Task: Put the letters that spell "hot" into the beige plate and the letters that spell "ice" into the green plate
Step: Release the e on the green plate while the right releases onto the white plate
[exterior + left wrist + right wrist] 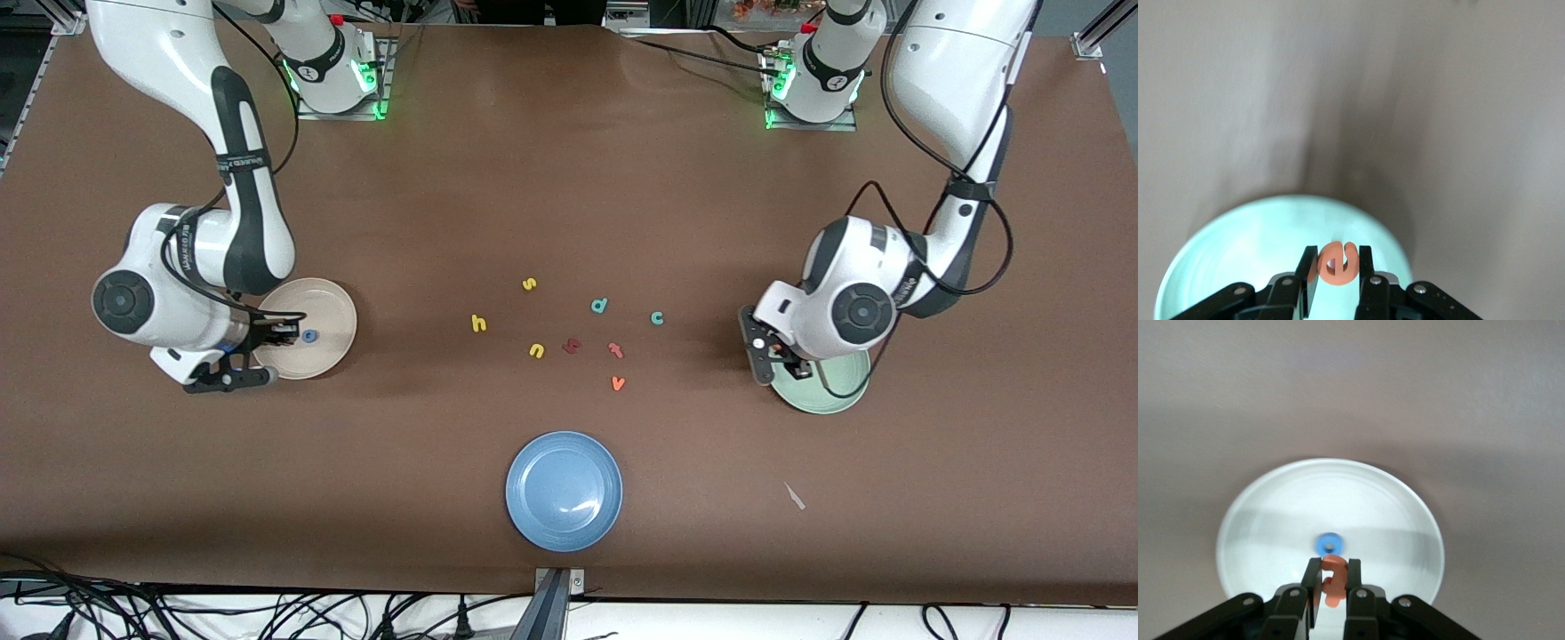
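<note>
Right gripper (1331, 581) over the round cream-beige plate (331, 307) — fingers clamped on an orange foam "t" (1333, 579); blue foam ring "o" (309, 336) lies in that plate. Left gripper (1336, 267) over the pale mint-green plate (840, 396) — pinching the orange foam "e" (1336, 262).

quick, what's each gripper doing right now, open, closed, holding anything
Left gripper: closed on the orange "e", over the green plate.
Right gripper: closed on the orange "t", over the beige plate.
</note>
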`<state>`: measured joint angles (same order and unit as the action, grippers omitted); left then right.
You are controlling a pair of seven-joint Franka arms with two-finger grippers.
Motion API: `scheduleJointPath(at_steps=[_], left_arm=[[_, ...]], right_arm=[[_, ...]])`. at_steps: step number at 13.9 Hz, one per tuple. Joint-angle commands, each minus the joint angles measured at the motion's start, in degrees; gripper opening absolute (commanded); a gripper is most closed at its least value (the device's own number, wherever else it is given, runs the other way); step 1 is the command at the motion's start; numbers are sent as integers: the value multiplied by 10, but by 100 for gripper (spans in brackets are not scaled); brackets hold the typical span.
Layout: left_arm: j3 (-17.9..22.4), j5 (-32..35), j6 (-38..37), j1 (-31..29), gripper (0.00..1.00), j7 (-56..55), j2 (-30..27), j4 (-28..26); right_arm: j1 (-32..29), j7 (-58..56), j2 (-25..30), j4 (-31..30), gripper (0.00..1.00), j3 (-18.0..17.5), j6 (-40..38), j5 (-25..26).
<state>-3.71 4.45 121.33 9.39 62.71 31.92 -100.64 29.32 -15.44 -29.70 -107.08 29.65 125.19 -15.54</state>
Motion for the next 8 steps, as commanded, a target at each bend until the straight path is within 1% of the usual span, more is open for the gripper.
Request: scheduleJointPath(at_steps=[1, 2, 3, 4, 5, 6, 7, 8], left_arm=[[13, 10, 2, -13, 6, 50, -12, -13], [13, 10, 2, -21, 7, 64, -9, -13], [13, 9, 9, -25, 7, 78, -3, -14], [14, 9, 15, -31, 7, 90, -1, -19], [14, 9, 21, -34, 7, 97, -1, -24], [16, 9, 23, -37, 8, 103, 2, -31], [19, 10, 29, -39, 8, 104, 3, -35], [20, 10, 48, -40, 9, 104, 3, -51]], right_arm=[[12, -13, 38, -117, 5, -6, 121, -7], [13, -7, 39, -117, 58, -8, 118, -15], [15, -1, 43, -100, 100, -17, 96, -19], [19, 30, 44, -69, 100, -26, 42, -19], [27, 89, 42, -34, 100, -30, -18, -18], [43, 135, 39, -6, 100, -31, -51, -17], [67, 168, 35, 7, 100, -32, -54, -18], [86, 208, 28, 14, 100, -32, -50, -18]])
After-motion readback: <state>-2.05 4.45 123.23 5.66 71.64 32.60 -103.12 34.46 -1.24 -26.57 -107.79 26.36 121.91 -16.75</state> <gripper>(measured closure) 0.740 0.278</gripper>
